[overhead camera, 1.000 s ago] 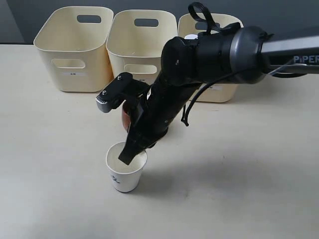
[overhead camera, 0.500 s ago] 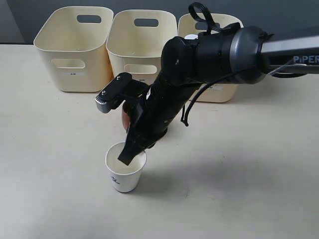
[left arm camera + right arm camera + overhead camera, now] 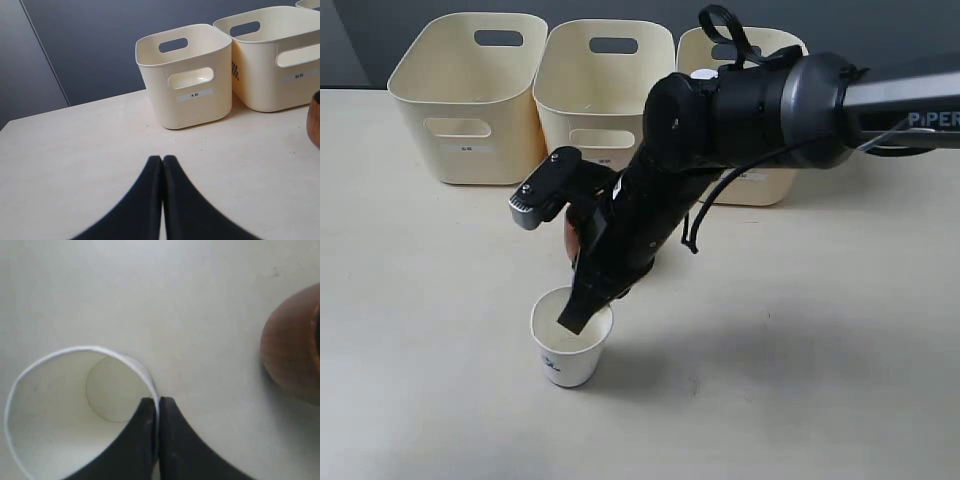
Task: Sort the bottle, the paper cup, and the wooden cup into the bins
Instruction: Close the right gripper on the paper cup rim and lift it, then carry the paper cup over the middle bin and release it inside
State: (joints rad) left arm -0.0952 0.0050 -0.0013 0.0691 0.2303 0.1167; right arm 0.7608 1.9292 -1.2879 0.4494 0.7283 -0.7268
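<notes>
On the pale table point(image 3: 410, 330), the paper cup point(image 3: 568, 358) sits upright at the near side, the right tool point(image 3: 576, 318) closed on its thin wall at the rim, one finger inside; light and easily crushed, it likely needs only a gentle squeeze there.

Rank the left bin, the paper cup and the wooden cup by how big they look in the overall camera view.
Largest: the left bin, clearly.
Next: the paper cup, even though it sits nearer the camera.
Unranked: the wooden cup, mostly hidden behind the right arm.
</notes>
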